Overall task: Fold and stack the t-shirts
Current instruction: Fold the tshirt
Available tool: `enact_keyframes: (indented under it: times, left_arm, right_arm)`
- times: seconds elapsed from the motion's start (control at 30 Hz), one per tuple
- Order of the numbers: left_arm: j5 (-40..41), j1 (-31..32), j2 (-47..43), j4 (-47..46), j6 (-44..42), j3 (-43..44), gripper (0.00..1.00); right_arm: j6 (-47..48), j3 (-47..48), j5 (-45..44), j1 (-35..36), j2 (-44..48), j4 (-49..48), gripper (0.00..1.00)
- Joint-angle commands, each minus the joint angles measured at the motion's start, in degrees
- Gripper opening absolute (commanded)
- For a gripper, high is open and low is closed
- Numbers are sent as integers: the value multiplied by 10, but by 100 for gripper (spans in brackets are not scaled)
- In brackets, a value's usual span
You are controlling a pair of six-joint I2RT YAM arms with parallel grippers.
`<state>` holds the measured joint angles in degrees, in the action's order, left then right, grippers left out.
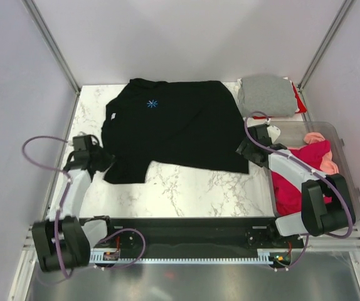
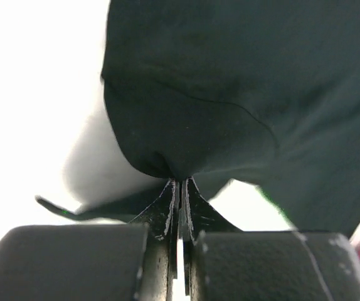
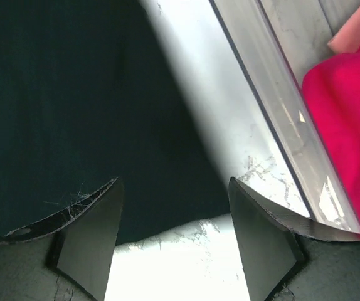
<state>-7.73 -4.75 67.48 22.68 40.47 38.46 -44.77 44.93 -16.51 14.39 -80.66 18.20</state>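
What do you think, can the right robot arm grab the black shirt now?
Probably yes. The right gripper is open and sits right above the near corner of the black shirt, with nothing between them. The clear tub stands off to its side, not in the way.

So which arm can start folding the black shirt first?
Left, probably. The left end effector is shut on the shirt at its edge, so it can lift and fold. The right end effector is open over the shirt's corner, holding nothing.

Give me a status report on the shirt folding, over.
Left hand shut on black shirt edge. Right hand open over its right edge. Tub close beside right hand, not blocking.
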Motion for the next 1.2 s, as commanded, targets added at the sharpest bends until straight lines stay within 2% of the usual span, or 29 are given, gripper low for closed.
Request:
enact_keyframes:
  times: [0.0,0.17,0.37,0.5,0.7,1.0,1.17]
  left_arm:
    - [33,-58,-108,44,15,-26,2]
    - [51,-61,-163,67,28,-44,2]
    - [-27,-60,-134,52,25,-62,2]
    - [-24,-61,-144,50,17,-78,2]
    - [-49,-61,-146,48,23,-80,2]
    - [-65,-61,-174,54,23,-87,2]
    - [-65,-60,-175,55,24,-84,2]
  right_arm:
    - [-34,-31,13,2,-5,21,76]
    - [-54,-43,20,19,-3,12,75]
    - [-92,-38,4,113,33,37,75]
    - [-165,-75,-19,202,85,79,75]
    - [-205,-134,-28,235,140,104,75]
    - [-226,-171,-16,269,112,41,59]
    - [-227,-181,-9,276,99,13,40]
